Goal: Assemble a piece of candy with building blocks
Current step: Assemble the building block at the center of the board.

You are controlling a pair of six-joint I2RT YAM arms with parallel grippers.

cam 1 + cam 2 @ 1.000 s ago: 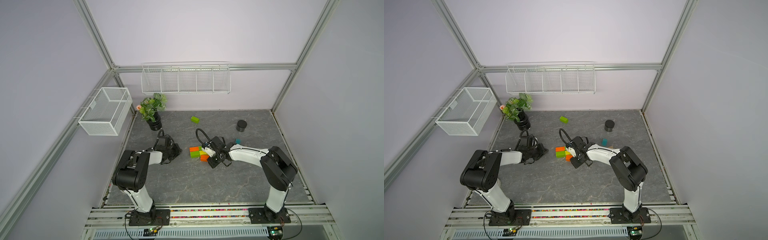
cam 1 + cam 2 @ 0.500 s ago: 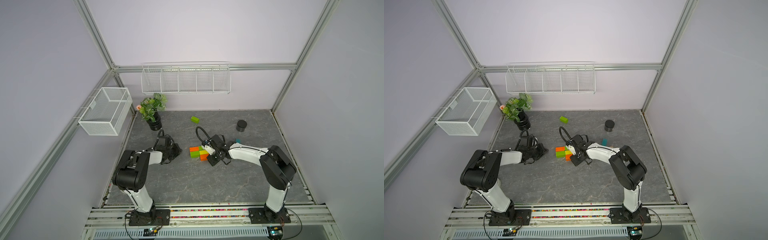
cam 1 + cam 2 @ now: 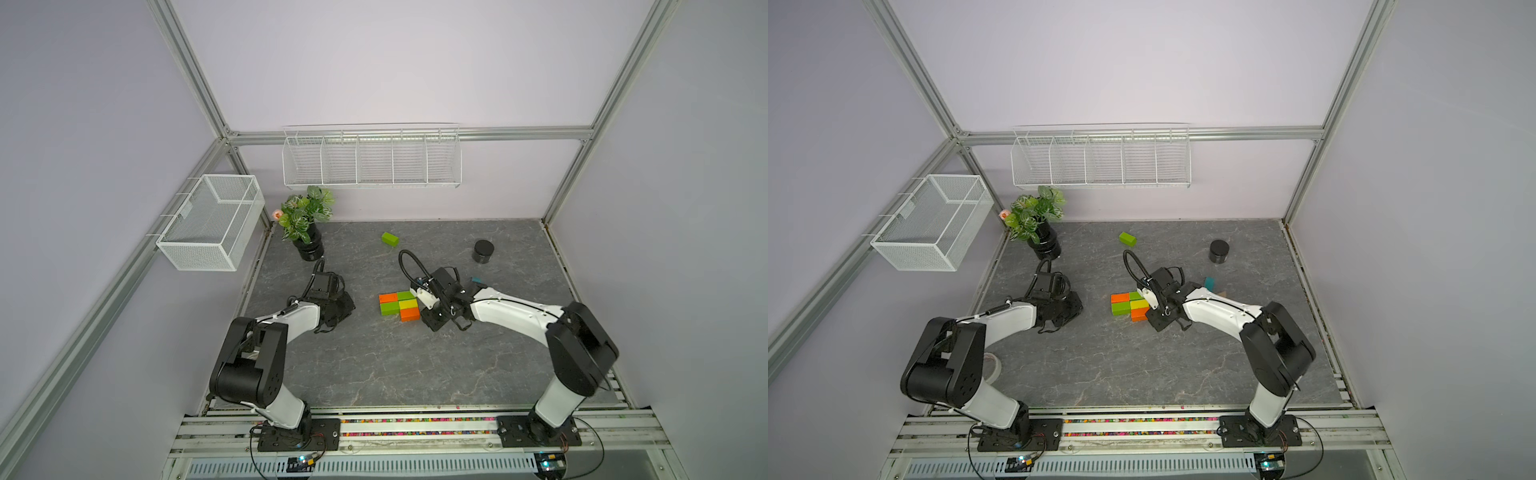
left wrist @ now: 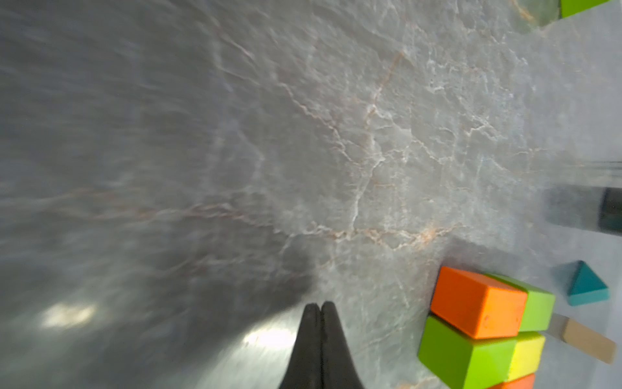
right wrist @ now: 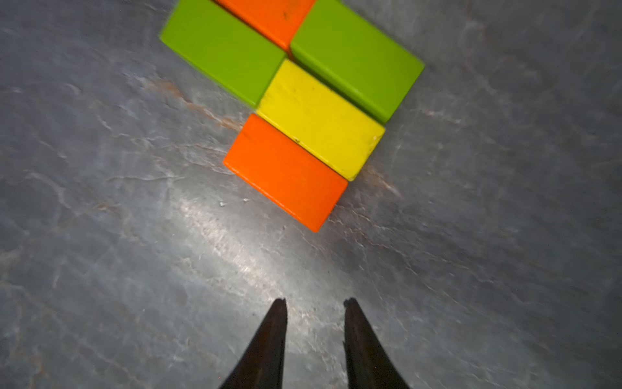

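Five building blocks lie flat and packed together mid-table: an orange brick [image 3: 388, 297], two green bricks [image 3: 406, 295] [image 3: 389, 308], a yellow brick [image 3: 407, 304] and a second orange brick [image 3: 410, 314] [image 5: 286, 171]. A loose green brick [image 3: 390, 238] lies near the back. A teal triangle [image 3: 477, 280] [image 4: 587, 286] and a tan block [image 4: 587, 340] lie right of the cluster. My right gripper [image 3: 430, 321] [image 5: 314, 301] is open and empty, low over the table just short of the near orange brick. My left gripper [image 3: 347, 307] [image 4: 318, 304] is shut and empty, left of the cluster.
A black round jar [image 3: 483, 251] stands at the back right. A potted plant [image 3: 307, 232] stands in the back left corner. A wire basket [image 3: 212, 222] hangs on the left wall and a wire shelf [image 3: 370, 160] on the back wall.
My right gripper's jaws have come apart; they were together half a second ago. The blocks have stayed put, and the left arm has moved a little.
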